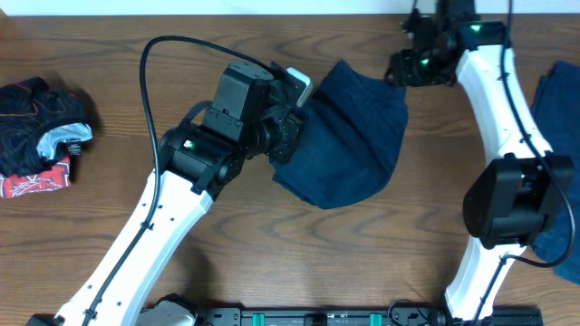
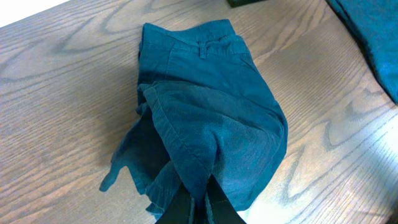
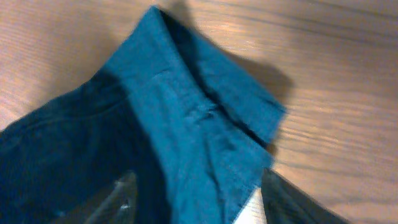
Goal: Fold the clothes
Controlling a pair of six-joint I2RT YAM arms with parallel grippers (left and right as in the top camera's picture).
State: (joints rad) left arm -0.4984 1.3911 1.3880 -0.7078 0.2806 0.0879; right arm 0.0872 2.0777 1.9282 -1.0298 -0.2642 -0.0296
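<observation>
Clamped on a leg hem, left end effector [image 2: 194, 208] holds it above the navy shorts [image 2: 211, 124] on the tabletop [image 1: 91, 208] — ready to fold over — while right end effector [image 3: 196, 199], fingers apart, comes in over the far waistband

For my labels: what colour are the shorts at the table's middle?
Plain dark blue, no pattern; the shorts show best in the left wrist view.

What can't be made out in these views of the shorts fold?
- Second blue garment: overhead, cut by the right edge and crossed by the right arm.
- Right gripper: right wrist view is blurred; how near its fingers are to the shorts is unclear.
- Left gripper: overhead, hidden beneath its own wrist.
- Crumpled dark pile: overhead, number of pieces unreadable.
</observation>
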